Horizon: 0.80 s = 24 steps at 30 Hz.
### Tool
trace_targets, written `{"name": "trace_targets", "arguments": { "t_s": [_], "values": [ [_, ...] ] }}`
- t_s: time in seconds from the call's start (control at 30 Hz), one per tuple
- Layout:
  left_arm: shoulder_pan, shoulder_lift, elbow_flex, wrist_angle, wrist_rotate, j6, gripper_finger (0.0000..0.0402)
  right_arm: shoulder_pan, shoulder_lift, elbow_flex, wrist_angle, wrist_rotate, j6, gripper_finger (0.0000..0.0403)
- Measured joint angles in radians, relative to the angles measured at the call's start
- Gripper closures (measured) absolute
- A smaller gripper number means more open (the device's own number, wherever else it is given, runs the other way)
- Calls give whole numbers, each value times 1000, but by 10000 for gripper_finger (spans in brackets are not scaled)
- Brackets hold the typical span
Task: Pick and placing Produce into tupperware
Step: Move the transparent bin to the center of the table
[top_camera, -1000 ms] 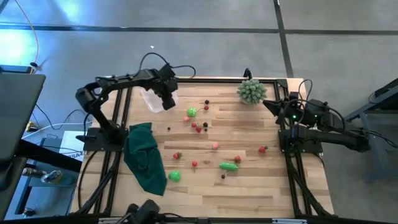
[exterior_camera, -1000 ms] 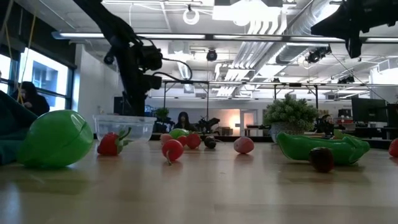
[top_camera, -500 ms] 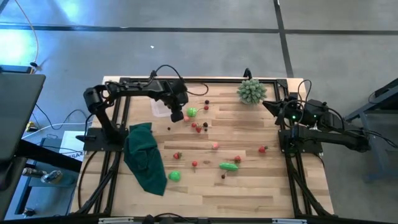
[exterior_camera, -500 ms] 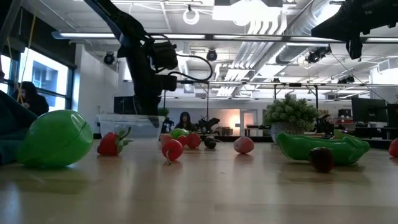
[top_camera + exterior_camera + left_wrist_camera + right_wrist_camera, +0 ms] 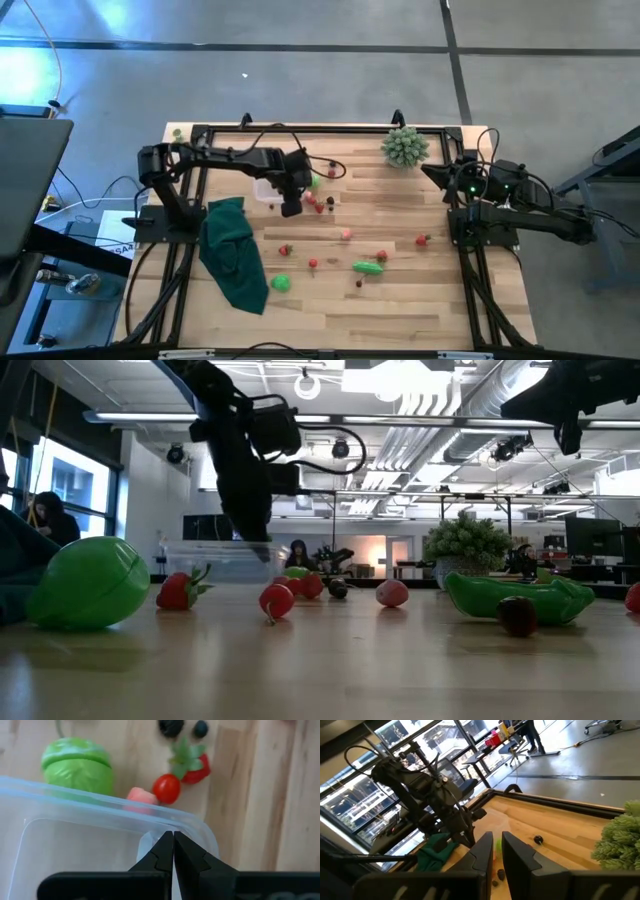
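The left claw [image 5: 173,851] was clamped on the rim of the clear tupperware [image 5: 80,840], holding it above the desk [image 5: 400,300] beside scattered produce [image 5: 367,267]. The right claw [image 5: 496,854] waited nearly together at the desk's edge.

2 matte black jointed arms w/ looping black cables; right arm [image 5: 520,205] shows small green LED.

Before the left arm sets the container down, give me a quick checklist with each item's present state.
1. Left gripper shut on the container rim: ok.
2. Container off the table: cannot tell.
3. Container holds no produce yet: ok.
4. Nearby pieces lie outside it, the green round piece, cherry tomato and strawberry: ok.
5. Right gripper parked at the table's right edge: ok.
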Motion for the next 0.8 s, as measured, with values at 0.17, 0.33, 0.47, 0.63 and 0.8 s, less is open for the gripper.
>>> {"name": "trace_targets", "arguments": {
  "t_s": [0.17,0.33,0.47,0.63,0.8],
  "values": [
    [-47,0,0,46,0,-27,399,0,0,0,0,-35,10,370],
    [-89,26,0,95,15,-58,399,0,0,0,0,-68,10,370],
    [-118,79,0,140,62,-84,399,0,0,0,1,-90,26,370],
    [-160,108,0,214,82,-104,399,0,0,0,1,-103,29,370],
    [-188,108,0,279,73,-131,399,0,0,0,0,-103,29,370]
  ]
}}
